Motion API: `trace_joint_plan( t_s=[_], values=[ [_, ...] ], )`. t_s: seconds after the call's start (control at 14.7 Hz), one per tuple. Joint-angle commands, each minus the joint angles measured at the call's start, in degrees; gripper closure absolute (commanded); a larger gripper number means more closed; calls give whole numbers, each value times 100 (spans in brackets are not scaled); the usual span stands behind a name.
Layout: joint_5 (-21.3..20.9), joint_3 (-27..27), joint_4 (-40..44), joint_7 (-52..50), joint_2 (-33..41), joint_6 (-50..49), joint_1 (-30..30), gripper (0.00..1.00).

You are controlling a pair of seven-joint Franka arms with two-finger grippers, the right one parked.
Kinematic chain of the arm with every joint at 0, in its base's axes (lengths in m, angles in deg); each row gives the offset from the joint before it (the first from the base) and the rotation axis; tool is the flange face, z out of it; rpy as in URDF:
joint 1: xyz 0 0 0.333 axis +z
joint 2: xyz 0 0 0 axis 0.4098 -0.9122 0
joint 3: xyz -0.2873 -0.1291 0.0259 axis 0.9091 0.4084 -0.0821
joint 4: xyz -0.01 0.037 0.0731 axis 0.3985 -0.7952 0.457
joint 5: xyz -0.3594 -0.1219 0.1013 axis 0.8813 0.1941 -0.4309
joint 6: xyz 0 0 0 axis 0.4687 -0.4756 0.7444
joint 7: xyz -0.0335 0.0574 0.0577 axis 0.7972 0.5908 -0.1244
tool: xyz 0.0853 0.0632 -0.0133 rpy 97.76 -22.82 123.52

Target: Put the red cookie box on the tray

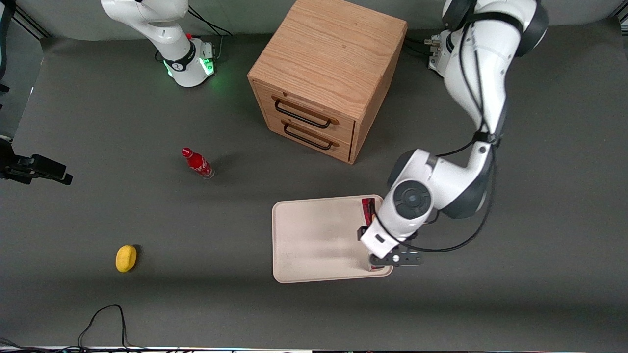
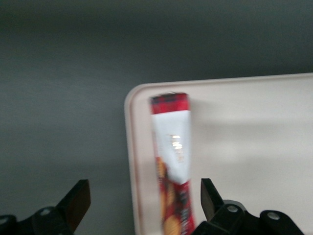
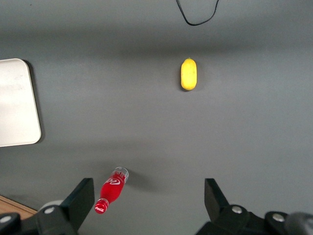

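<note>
**Box down on the tray, fingers spread wide**

Nearest the front camera, a black cable (image 1: 103, 318) looped on the desk (image 1: 147, 215), with a yellow lemon-like object (image 1: 126, 258) a little farther in. The tray (image 1: 314, 240) lay in front of the wooden cabinet (image 1: 326, 73) and nearer the camera than it. The red cookie box (image 2: 171, 161) rested flat in the tray, lengthwise just inside the rim on the working arm's side, one end close to a rounded corner. The gripper (image 2: 142, 203) hung above the box's nearer end, its fingers (image 2: 76, 203) open and well apart, neither touching the carton.

Judged from this, the placing looked done: the box sat on the tray, released. What seemed left was only for the arm to lift clear.

The front view hid most of the box under the wrist, showing just a red sliver (image 1: 367, 210) at the tray's edge; the left wrist view showed its red-and-white face and the gap on both sides. The front and right wrist views showed the small red bottle (image 3: 111, 190) lying down, toward the parked arm's end.
</note>
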Motion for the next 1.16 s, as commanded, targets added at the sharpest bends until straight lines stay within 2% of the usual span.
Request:
trace_joint_plan(
  t_s=[0.0, 0.2, 0.41, 0.61, 0.82, 1.09],
  values=[
    [404, -256, -1397, 326, 1473, -66, 301, 0],
    [459, -353, -2152, 588, 2518, -417, 705, 0],
    [468, -380, -2620, 1151, 3512, -1268, 1152, 0],
    [494, -371, -3234, 2116, 4523, -1692, 1680, 0],
    [617, -362, -3421, 2400, 5052, -2166, 1918, 0],
    [828, -336, -3412, 2523, 5290, -2484, 2050, 0]
  ],
)
